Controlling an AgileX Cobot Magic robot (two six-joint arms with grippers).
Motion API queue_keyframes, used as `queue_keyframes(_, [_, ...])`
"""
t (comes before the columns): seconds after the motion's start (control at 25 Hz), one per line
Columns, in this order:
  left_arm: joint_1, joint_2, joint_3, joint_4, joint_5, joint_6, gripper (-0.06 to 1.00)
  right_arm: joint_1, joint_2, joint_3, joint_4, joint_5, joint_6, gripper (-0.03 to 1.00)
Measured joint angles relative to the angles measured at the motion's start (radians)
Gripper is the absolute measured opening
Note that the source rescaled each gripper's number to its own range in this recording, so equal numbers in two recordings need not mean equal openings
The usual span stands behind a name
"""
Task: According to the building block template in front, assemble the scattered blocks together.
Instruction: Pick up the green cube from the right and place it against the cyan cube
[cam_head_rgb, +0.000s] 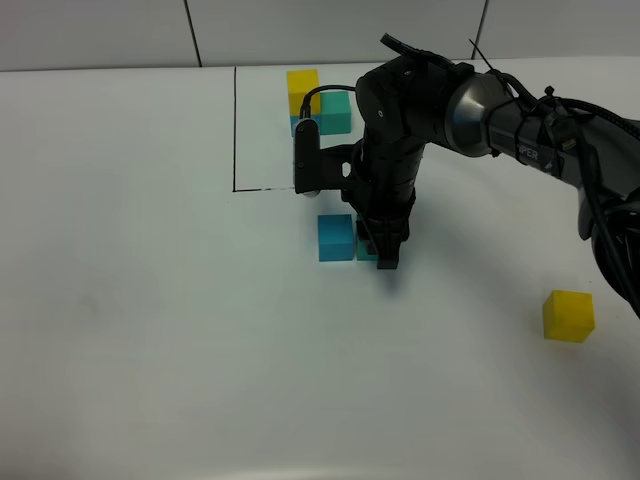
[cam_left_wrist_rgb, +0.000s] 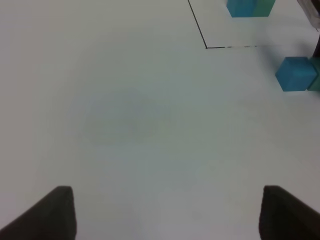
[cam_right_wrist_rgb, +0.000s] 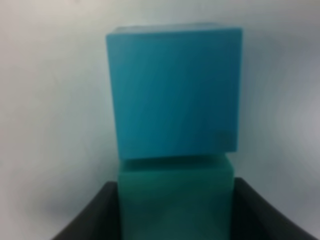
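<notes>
The building block template (cam_head_rgb: 318, 102) stands at the table's far side, yellow on top with teal-green beside it. At mid table the cyan-blue block (cam_head_rgb: 335, 237) lies flat. The teal-green block (cam_head_rgb: 366, 250) sits against its right side, mostly hidden by my right gripper (cam_head_rgb: 385, 255), which is shut on it. The right wrist view shows the green block (cam_right_wrist_rgb: 175, 200) between the fingers (cam_right_wrist_rgb: 95, 220), touching the blue block (cam_right_wrist_rgb: 175, 92). The yellow block (cam_head_rgb: 568, 315) lies alone at the right. My left gripper (cam_left_wrist_rgb: 165, 215) is open over bare table, well away from the blue block (cam_left_wrist_rgb: 295, 73).
A black outline (cam_head_rgb: 235, 130) marks the template's area at the far side. The right arm reaches in from the right edge, above the table between the paired blocks and the yellow one.
</notes>
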Motion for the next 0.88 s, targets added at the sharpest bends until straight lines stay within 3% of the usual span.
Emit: queue_keyframes(0.88, [0.0, 0.0, 0.0, 0.0, 0.0, 0.001, 0.59, 0.004, 0.0, 0.0, 0.006, -0.012, -0.005, 0.02])
